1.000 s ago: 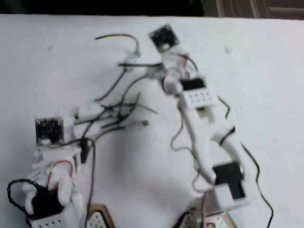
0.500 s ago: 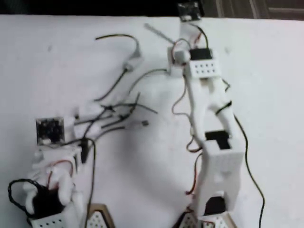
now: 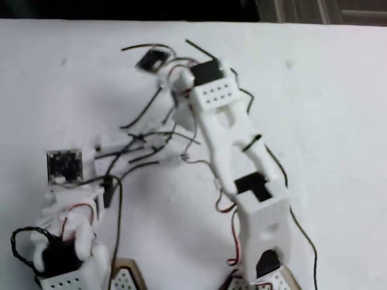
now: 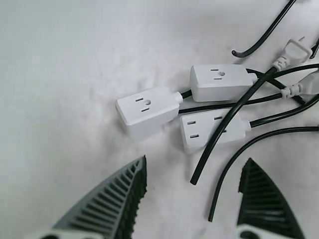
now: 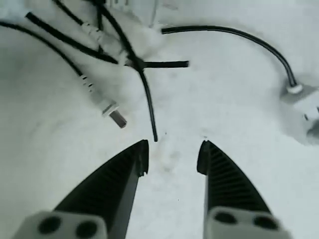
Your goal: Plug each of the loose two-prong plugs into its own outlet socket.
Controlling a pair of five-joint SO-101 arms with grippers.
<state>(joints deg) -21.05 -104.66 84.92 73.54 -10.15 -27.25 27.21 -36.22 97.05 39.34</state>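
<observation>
On the white counter (image 3: 338,90), the left claw (image 4: 195,164) hangs apart near three outlet sockets (image 4: 149,105); the right claw (image 5: 174,147), also apart, hovers near a loose plug (image 5: 113,114).

A white table (image 3: 344,109) lies under everything. Behind its far edge are a dark strip (image 3: 121,8) and brown wooden boards (image 3: 326,11).

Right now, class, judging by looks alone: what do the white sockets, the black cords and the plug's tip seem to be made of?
Sockets: likely hard moulded plastic; smooth matt white, crisp edges.
Cords: probably rubber or vinyl sheathing; black, bending freely.
Plug tip: looks like bare metal, greyish; hard to be sure.
</observation>
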